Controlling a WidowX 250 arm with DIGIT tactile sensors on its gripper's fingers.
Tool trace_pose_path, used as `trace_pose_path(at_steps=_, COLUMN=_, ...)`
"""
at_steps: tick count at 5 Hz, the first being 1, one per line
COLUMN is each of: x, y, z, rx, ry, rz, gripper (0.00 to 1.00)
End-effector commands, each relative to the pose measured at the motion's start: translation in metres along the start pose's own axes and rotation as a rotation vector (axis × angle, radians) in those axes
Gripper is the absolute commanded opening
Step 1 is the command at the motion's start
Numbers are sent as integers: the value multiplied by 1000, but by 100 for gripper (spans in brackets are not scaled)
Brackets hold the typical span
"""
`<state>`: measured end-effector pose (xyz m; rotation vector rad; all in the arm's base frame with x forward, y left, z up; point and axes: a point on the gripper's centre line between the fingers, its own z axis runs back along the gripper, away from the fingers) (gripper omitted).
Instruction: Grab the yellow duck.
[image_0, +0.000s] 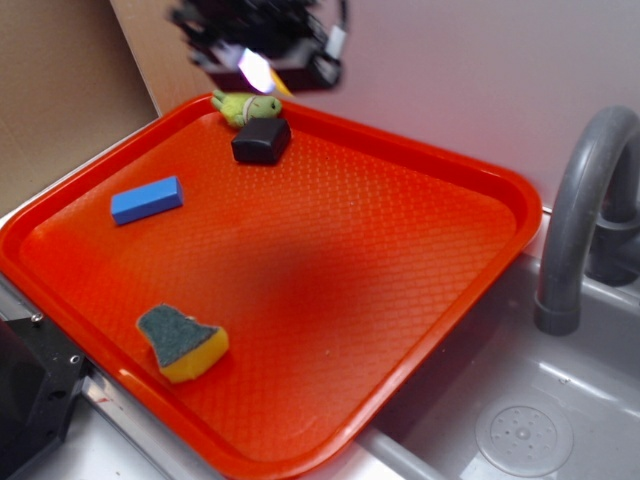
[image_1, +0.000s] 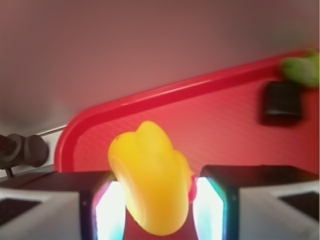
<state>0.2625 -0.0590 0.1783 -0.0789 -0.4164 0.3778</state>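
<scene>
- Exterior view: the gripper (image_0: 262, 62) hangs blurred above the far corner of the red tray (image_0: 400, 230), clear of its floor. A small sliver of yellow-orange shows at its underside, which I take to be the yellow duck (image_0: 279, 84); from here I cannot tell how the jaws stand.
- Exterior view: directly below the gripper lie the green plush toy (image_0: 245, 106) and the black block (image_0: 261, 140), close to each other by the far rim. The blue block (image_0: 147, 199) sits well apart toward the left, and the sponge (image_0: 181, 343) with its dark scouring top lies near the front edge.
- Exterior view: the tray rests on a grey counter beside a sink (image_0: 520, 420) with a grey faucet (image_0: 580, 210); a pale wall stands behind.
- Wrist view: the duck fills the gap between the two lit fingers (image_1: 111, 210), which are drawn narrow against its sides, so the claw is holding it. Its long axis runs up and down the picture, between the pads, not across them.
- Wrist view: the tray floor lies below and beyond the duck, the rim curving behind it; the black block and plush toy sit blurred at the upper right.
- Judgement: the grab looks done, the duck lifted off the tray.
</scene>
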Motion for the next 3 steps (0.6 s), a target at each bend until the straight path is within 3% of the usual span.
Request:
trace_pose_path(at_steps=1, x=15, y=18, z=84, rx=33, ry=-153, rz=157, gripper=0)
trace_pose_path(at_steps=2, x=21, y=35, z=109, rx=75, ry=-219, rz=245, gripper=0)
trace_pose_path(at_steps=3, x=26, y=45, z=115, rx=118, ry=-200, rz=282, gripper=0)
